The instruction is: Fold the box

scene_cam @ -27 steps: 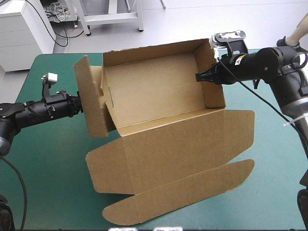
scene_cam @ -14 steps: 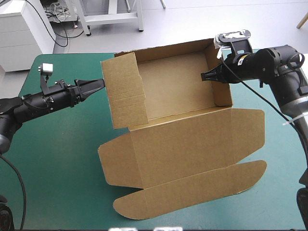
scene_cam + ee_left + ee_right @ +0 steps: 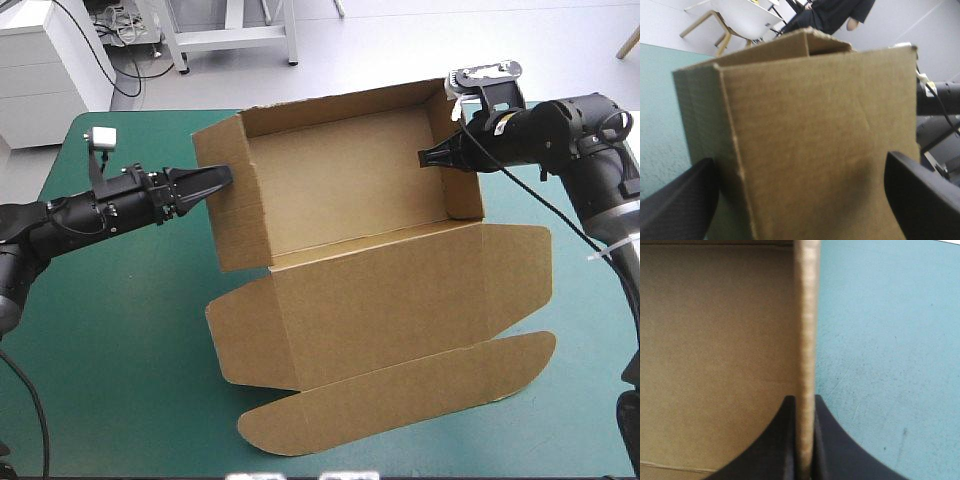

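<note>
The brown box [image 3: 340, 185] stands as an open tray at the far middle of the table, its lid [image 3: 390, 300] lying flat toward the near side. My left gripper [image 3: 218, 180] presses against the outside of the upright left end wall [image 3: 232, 215]. In the left wrist view that wall [image 3: 815, 125] fills the space ahead, and the left gripper [image 3: 800, 200] is open with its fingers on either side. My right gripper [image 3: 428, 158] is shut on the right end wall [image 3: 462, 150], whose thin edge [image 3: 806, 315] runs up between the fingers of the right gripper [image 3: 805, 440].
The lid's long tuck flap [image 3: 400, 395] reaches close to the table's front edge. Bare teal-green cover [image 3: 110, 330] lies left of the lid, and more cover [image 3: 890, 365] shows outside the right wall.
The left end wall, earlier splayed outward, has swung upright against the tray. My left gripper has moved right with it. The box slid slightly right; the right gripper kept its hold.
</note>
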`<state>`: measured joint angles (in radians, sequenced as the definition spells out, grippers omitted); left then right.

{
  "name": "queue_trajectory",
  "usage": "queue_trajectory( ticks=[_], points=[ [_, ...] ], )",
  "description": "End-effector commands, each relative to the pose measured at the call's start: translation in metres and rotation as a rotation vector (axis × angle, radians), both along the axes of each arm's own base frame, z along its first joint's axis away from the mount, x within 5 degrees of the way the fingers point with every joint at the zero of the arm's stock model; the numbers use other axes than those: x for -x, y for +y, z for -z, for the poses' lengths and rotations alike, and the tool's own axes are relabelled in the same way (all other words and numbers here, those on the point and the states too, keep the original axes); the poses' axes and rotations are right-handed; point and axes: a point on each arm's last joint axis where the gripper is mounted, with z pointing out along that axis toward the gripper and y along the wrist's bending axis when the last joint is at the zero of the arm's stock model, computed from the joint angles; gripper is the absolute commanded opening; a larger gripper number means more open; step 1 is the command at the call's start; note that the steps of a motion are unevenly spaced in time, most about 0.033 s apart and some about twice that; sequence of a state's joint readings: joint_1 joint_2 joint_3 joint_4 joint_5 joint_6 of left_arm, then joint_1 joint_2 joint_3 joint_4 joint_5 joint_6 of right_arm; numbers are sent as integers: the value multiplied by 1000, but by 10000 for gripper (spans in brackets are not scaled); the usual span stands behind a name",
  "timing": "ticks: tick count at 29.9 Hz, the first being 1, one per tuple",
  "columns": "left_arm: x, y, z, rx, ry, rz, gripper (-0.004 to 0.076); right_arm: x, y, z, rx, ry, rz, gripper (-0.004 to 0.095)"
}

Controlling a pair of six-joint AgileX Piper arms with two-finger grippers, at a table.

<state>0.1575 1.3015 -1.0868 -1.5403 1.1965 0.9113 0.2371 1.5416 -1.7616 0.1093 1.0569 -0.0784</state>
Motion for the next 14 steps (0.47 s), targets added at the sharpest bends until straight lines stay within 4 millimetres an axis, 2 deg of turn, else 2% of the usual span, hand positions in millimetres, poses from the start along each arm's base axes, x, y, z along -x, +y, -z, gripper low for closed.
queue_trajectory(
  ticks=[1,4,11,14],
  points=[
    [18,-20,-24,73,-69,140,637,10,-3,-26,-58,-122,13,-20],
    [20,-27,-25,88,-70,170,637,11,-3,-26,-59,-118,11,-20],
    [20,-28,-25,90,-70,164,637,11,-2,-25,-64,-109,12,-19],
    [20,-31,-24,33,-67,164,637,10,-2,-27,-70,-130,14,-17]
  ],
)
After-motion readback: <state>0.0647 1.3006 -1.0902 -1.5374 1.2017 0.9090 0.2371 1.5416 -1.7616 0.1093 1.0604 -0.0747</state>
